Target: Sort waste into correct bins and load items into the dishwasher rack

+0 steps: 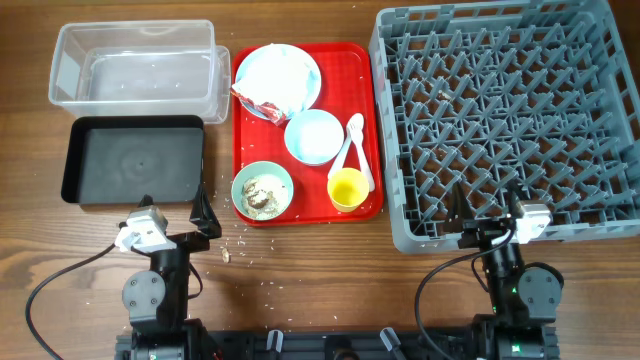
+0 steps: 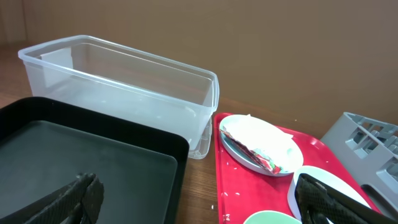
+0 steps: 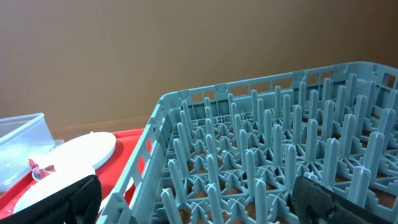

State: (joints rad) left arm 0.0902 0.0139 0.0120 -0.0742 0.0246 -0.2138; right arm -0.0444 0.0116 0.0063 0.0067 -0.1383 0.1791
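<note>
A red tray (image 1: 245,130) holds a white plate (image 1: 290,65) with a red wrapper (image 1: 258,100), a pale blue bowl (image 1: 313,136), a white spoon (image 1: 354,140), a yellow cup (image 1: 347,190) and a green bowl of food scraps (image 1: 262,190). The grey-blue dishwasher rack (image 1: 500,120) is at the right. A clear bin (image 1: 135,65) and a black bin (image 1: 135,160) are at the left. My left gripper (image 1: 205,215) is open and empty near the black bin's front corner. My right gripper (image 1: 485,215) is open and empty over the rack's front edge. The left wrist view shows the plate (image 2: 261,143) with the wrapper (image 2: 264,158).
Crumbs lie on the wood (image 1: 235,250) in front of the tray. The rack (image 3: 261,155) fills the right wrist view, with the plate (image 3: 68,162) and tray at its left. Both bins are empty.
</note>
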